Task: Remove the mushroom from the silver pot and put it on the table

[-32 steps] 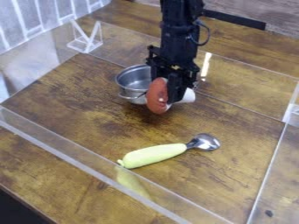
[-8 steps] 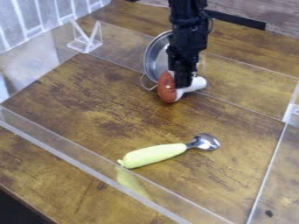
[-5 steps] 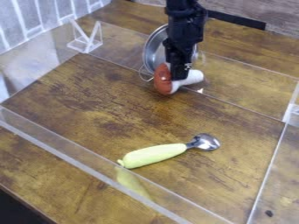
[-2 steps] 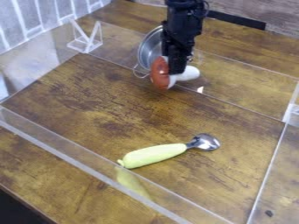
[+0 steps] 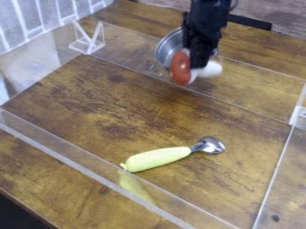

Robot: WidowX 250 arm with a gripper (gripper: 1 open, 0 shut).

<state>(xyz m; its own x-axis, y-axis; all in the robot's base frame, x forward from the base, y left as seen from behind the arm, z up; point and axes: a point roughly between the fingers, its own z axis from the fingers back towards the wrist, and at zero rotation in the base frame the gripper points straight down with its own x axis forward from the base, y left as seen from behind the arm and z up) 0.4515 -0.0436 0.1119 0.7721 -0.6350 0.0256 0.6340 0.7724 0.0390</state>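
Note:
The mushroom (image 5: pixel 181 69), with its red-brown cap to the left and white stem to the right, sits at the tips of my black gripper (image 5: pixel 194 63). The gripper comes down from above and is shut on the mushroom. Right behind them the silver pot (image 5: pixel 169 46) looks tipped up on its side, its round face towards the camera. The gripper hides its right half. All this is at the far side of the dark wooden table (image 5: pixel 107 107). The picture is blurred here, so I cannot tell whether the mushroom touches the pot or the table.
A spoon (image 5: pixel 170 156) with a yellow-green handle lies on the planks towards the front. Clear acrylic walls (image 5: pixel 72 152) border the tabletop. A small clear stand (image 5: pixel 86 38) is outside the wall at the far left.
The gripper, still holding the mushroom, has shifted right and slightly farther back. The tipped pot has moved that way with it. The spoon has not moved.

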